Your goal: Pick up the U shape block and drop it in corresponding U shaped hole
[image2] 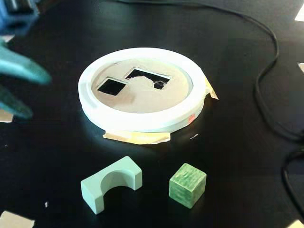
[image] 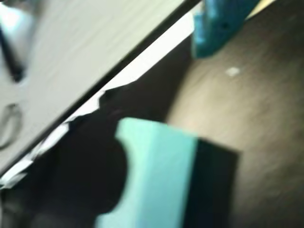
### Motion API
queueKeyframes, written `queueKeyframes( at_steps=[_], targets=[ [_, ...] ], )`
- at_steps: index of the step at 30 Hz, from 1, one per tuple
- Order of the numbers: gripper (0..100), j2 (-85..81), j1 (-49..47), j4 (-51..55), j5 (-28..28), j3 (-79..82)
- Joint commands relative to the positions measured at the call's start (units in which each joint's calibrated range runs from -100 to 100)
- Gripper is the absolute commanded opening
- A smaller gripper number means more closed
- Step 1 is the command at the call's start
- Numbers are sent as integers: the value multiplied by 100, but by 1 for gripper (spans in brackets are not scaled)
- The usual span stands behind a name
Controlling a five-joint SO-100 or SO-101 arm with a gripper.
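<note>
The pale green U shape block lies on the black table near the front, arch opening down. The white ring holds a cardboard disc with a U shaped hole and a square hole. My teal gripper is blurred at the left edge of the fixed view, fingers spread, empty, well left of the ring and behind the block. The wrist view is blurred: one teal finger at the top and a pale green block with a curved dark hollow at the bottom.
A darker green cube sits right of the U block. Tape holds the ring's front edge. A black cable runs down the right side. Paper scraps lie at the table's corners.
</note>
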Motion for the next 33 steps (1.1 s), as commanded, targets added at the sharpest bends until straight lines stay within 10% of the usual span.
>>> queueKeyframes(
  at_steps=[1, 17, 33],
  targets=[
    [99, 1022, -197, -141, -181, -1000],
    [98, 8751, -235, 1144, -1411, -6674],
    [98, 11035, -772, 1194, -1827, -8186]
  ],
)
